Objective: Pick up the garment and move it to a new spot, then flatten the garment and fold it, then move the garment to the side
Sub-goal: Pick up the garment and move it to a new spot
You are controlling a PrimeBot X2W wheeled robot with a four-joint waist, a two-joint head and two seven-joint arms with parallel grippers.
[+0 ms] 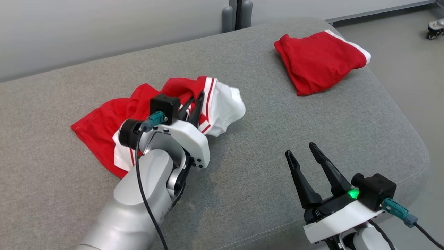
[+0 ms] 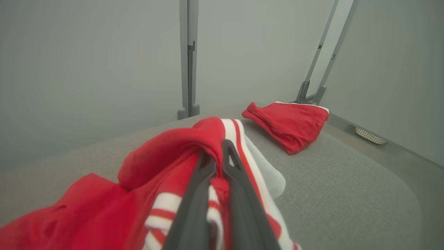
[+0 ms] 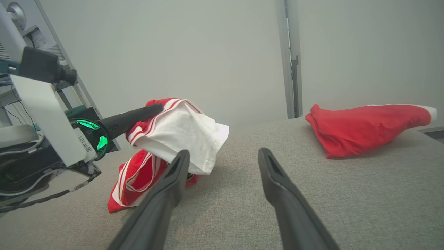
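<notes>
Found the garment (image 1: pixel 104 123), red with white panels and red-and-white striped trim, crumpled on the grey padded surface (image 1: pixel 249 166), left of its middle. Saw one red end spread flat toward the left edge and the white part bunched up toward the middle. Noted a striped fold drawn up off the padding into a peak, with the white cloth hanging from it and the rest resting on the surface.

Traced that peak to the left gripper (image 1: pixel 196 100): fingers pressed together on the striped fold, with red cloth squeezed between them in the left wrist view. Followed its pale forearm (image 1: pixel 138 194) back from the near edge, across the garment's near side.

Placed the right gripper (image 1: pixel 300 149) low toward the near right corner, well apart from the garment. Found its fingers spread wide with nothing between them, tips aimed at the far edge, and a green light (image 1: pixel 353 193) lit at its base.

Spotted a second red garment (image 1: pixel 319 62), folded into a compact wedge with a white band along one side, near the far right corner and well apart from the first.

Made out a pale wall (image 1: pixel 104 27) behind the far edge, a grey post (image 1: pixel 237 14) standing against it, grey floor (image 1: pixel 409 69) beyond the right edge, and a small wheeled thing (image 1: pixel 435 29) on that floor.
</notes>
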